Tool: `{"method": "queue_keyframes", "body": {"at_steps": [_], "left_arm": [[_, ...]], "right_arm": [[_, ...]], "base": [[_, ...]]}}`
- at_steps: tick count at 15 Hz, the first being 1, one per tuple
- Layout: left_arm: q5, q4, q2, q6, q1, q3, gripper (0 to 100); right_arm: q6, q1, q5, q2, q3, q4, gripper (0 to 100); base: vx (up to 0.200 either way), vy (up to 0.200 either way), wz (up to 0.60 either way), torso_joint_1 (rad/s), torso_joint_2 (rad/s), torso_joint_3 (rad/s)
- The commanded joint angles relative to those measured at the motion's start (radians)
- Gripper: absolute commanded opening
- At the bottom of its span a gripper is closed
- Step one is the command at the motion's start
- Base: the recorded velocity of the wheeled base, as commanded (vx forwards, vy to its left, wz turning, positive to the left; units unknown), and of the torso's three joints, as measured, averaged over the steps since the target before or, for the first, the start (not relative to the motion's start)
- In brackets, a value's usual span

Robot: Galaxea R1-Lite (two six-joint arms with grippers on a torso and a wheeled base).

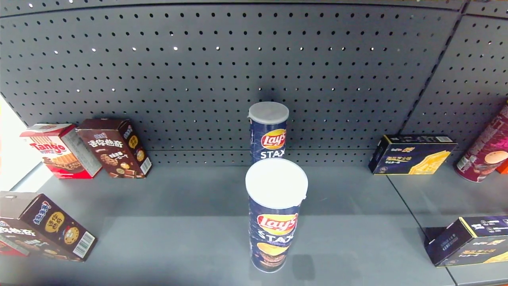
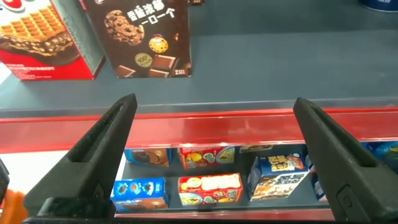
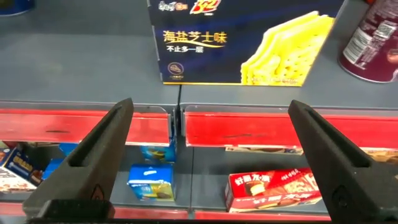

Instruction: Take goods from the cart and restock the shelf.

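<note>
Two dark blue chip cans stand upright on the grey shelf (image 1: 178, 206), one at the front (image 1: 274, 222) and one behind it (image 1: 268, 131) against the pegboard. My left gripper (image 2: 214, 102) is open with nothing in it. It hangs in front of the shelf's red edge strip (image 2: 205, 127), below a brown cookie box (image 2: 146, 37) and a red wafer box (image 2: 43, 40). My right gripper (image 3: 210, 104) is also open with nothing in it, facing the red edge strip (image 3: 249, 127) below a dark blue cracker box (image 3: 242, 40).
Red and brown boxes (image 1: 115, 149) stand at the shelf's left, more brown boxes (image 1: 47, 230) at the front left. Dark blue cracker boxes (image 1: 412, 155) and a maroon can (image 1: 484, 149) are at the right. A lower shelf holds small snack boxes (image 2: 208, 190).
</note>
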Motion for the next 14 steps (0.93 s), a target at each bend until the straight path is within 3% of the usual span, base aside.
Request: {"method": "queue_keyframes", "body": {"at_steps": [1, 13, 14], "left_arm": [[0.0, 0.0, 0.001, 0.001, 0.001, 0.0, 100], [0.0, 0.0, 0.001, 0.001, -0.001, 0.0, 100], [0.0, 0.0, 0.001, 0.0, -0.001, 0.0, 100]], "right_arm": [[0.0, 0.0, 0.0, 0.001, 0.0, 0.0, 100], [0.0, 0.0, 0.0, 0.001, 0.0, 0.0, 100], [0.0, 0.0, 0.0, 0.001, 0.0, 0.0, 100]], "base": [[0.0, 0.0, 0.0, 0.0, 0.0, 0.0], [0.0, 0.0, 0.0, 0.0, 0.0, 0.0], [-0.2, 0.0, 0.0, 0.002, 0.0, 0.007]]}}
